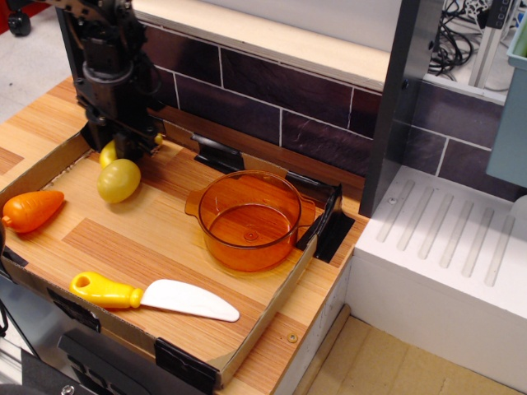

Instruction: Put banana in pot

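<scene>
Gripper (123,152) is sitting low over the back-left corner of the tray, jaws pointing down right over the banana (108,153). Can't tell whether they're released or clenched: the black gripper body is blocking the fingertips and most of the banana, and only a small yellow end is showing at each side of the jaws.

The lemon (118,179) is lying just in front of the jaws, touching or nearly touching the banana. Easy to bump, and being round it will likely roll.

Handling, my read: the banana looks like smooth hard toy plastic, so light and stiff, not fragile, but slick. The tapered ends would squirt out of a pinch. Best hold is across the thick middle, jaws square to its length. Whether they're lining up that way now, I can't say.

Further out, the carrot (32,210) is lying left and forward of the jaws, well apart. The toy knife (152,296) is lying near the tray's (272,313) front edge, out of the way.

The pot (249,219) is sitting well off to the jaws' right and a bit forward, upright, nothing in it. It has a wide mouth and low walls, so the drop should be forgiving once the banana is lifted clear.
</scene>
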You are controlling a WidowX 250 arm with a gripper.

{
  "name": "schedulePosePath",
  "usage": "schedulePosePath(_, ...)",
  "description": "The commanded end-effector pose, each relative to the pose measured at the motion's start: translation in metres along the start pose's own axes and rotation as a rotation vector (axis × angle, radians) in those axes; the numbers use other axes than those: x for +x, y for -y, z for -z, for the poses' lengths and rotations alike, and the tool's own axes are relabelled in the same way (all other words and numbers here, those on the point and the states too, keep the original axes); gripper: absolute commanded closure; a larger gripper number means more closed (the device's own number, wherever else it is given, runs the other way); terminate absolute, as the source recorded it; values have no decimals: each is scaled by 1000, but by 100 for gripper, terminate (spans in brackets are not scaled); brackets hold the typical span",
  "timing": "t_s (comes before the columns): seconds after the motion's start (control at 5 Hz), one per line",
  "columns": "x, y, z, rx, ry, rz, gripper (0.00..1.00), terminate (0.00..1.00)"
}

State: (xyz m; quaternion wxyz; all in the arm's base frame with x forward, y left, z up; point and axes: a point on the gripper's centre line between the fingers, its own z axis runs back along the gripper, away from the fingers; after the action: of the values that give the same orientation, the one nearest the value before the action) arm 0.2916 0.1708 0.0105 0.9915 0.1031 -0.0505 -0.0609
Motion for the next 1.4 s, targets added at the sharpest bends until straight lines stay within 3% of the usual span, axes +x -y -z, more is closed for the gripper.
schedulePosePath(0.0,7,-23,-67,64,152,37,100,0)
schedulePosePath(0.2,7,-26,-99,93,203,71,100,0)
schedulePosePath(0.4,7,-7,-117,42,158,53,100,0)
schedulePosePath(0.6,4,20,-122,-8,88,30,100,0)
schedulePosePath(1.2,4,113,-118,-117,-16,78,100,0)
